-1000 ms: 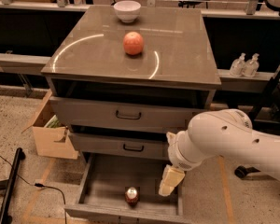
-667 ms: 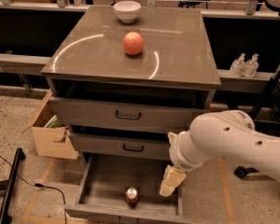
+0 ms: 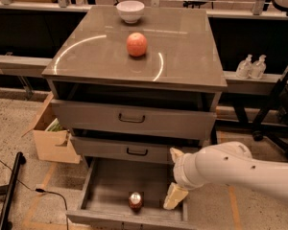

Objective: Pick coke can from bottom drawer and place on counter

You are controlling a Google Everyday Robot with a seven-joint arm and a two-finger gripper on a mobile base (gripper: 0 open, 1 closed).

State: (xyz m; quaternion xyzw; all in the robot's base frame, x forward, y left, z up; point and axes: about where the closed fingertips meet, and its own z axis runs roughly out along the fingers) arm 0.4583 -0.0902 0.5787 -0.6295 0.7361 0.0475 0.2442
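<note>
we see the bottom drawer (image 3: 108,186) pulled out from the cabinet, and the coke can (image 3: 135,201) stands upright on its grey floor, near the front edge and about midway across. the white arm (image 3: 240,169) reaches in from the right, and its pincer (image 3: 174,196) hangs down over the drawer's right part, just beside the can and to its right, not touching it. we cannot tell how far the pincer is open; the can stands apart from it. above, the two upper drawers (image 3: 132,120) with black handles are shut. on the glossy worktop (image 3: 187,47) an apple (image 3: 137,44) sits near the middle and a white bowl (image 3: 130,11) near the back edge. a cardboard box (image 3: 50,140) rests on the floor left of the cabinet, and two small bottles (image 3: 252,67) stand on a ledge to the right.
</note>
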